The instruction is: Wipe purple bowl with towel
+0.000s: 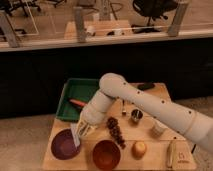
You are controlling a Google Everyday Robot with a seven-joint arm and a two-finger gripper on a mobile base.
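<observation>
— Bowl position first: where is it?
— The purple bowl (62, 146) sits at the front corner of the table (152, 161), just beside the brown bowl (106, 154).
— And the towel?
— The towel (76, 136) hangs from the hand (84, 129), which is clamped on its side edge. It dangles upright over the purple bowl's rim, on the side nearest the brown bowl. Touching or not, I cannot tell.
— So which way next?
— I'd guess down and sideways, away from the brown bowl, toward the purple bowl's middle. The arm (145, 102) reaches in past the green tray (75, 87), so nothing blocks that sweep.
</observation>
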